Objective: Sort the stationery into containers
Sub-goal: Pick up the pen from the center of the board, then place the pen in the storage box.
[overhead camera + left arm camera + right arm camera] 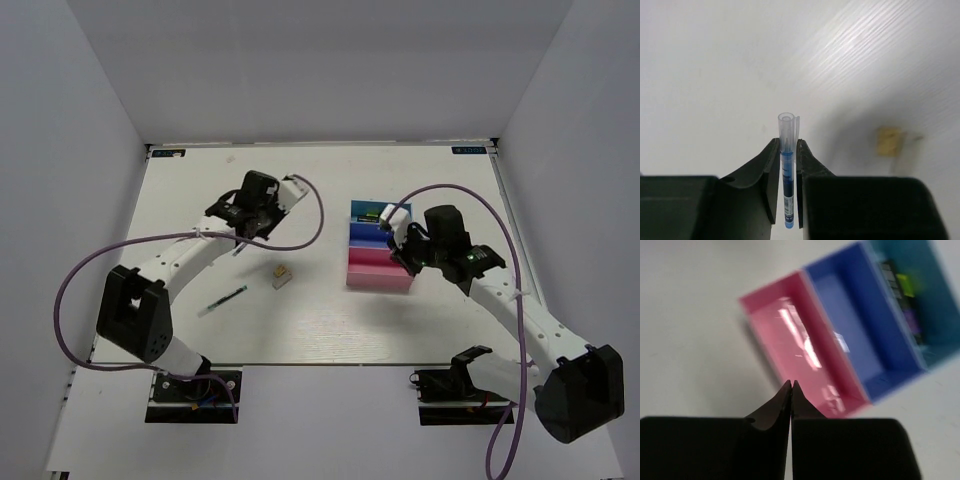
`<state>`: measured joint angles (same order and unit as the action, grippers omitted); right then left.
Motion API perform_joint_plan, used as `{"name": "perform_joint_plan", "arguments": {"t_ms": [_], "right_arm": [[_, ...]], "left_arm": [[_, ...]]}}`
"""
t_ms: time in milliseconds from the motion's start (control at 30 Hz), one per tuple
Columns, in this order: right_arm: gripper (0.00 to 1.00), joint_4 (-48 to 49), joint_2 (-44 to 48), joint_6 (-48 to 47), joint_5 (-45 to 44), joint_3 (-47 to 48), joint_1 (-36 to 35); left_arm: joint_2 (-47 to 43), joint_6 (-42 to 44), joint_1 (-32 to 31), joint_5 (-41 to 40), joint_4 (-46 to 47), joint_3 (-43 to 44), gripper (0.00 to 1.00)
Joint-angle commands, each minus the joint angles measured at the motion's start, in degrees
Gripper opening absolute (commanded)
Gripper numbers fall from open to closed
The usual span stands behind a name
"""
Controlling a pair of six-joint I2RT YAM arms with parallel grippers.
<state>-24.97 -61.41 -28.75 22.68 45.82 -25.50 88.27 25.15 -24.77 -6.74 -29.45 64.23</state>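
Note:
My left gripper point(267, 224) point(787, 142) is shut on a blue pen with a clear cap point(786, 165), held slanted above the table, left of centre. A tan eraser block point(888, 141) lies below and to its right; in the top view the eraser blocks point(281, 275) sit mid-table. The joined trays stand right of centre: cyan point(366, 211), blue point(366, 234), pink point(377, 270). My right gripper point(403, 256) point(791, 384) is shut and empty over the pink tray point(790, 340). The cyan tray point(935, 315) holds a yellow highlighter point(904, 284) and a purple marker point(912, 322). The blue tray point(850, 335) looks empty.
A thin dark pen point(222, 300) lies on the table near the left arm, in front of the left gripper. White walls enclose the table on the left, back and right.

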Motion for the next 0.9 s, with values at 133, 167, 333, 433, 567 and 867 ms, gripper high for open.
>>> {"name": "perform_joint_plan", "arguments": {"t_ms": [133,167,333,433,567,867], "right_arm": [[0.00,16.96,6.90,6.69,-36.53,-4.33,1.85],[0.00,17.58,7.35,6.69,-38.91,-4.77,2.11],[0.00,20.22,7.79,6.60,-42.72,-5.48,4.93],[0.00,20.66,8.76,6.95,-41.58,-6.09,6.24],[0.00,20.66,9.55,7.04,-40.52,-6.36,7.82],[0.00,20.31,10.52,7.13,-37.18,-7.15,8.62]], "left_arm": [[-0.40,-8.71,-17.30,12.27,6.14,12.84,0.01],[0.75,-9.32,-18.89,13.06,7.29,15.64,0.01],[11.63,-12.49,-21.89,22.10,16.42,23.20,0.01],[18.49,-13.63,-23.21,24.04,17.14,29.71,0.01],[24.31,-14.51,-24.00,24.76,18.38,34.38,0.01],[30.12,-16.88,-24.18,23.45,22.77,34.92,0.30]]}}
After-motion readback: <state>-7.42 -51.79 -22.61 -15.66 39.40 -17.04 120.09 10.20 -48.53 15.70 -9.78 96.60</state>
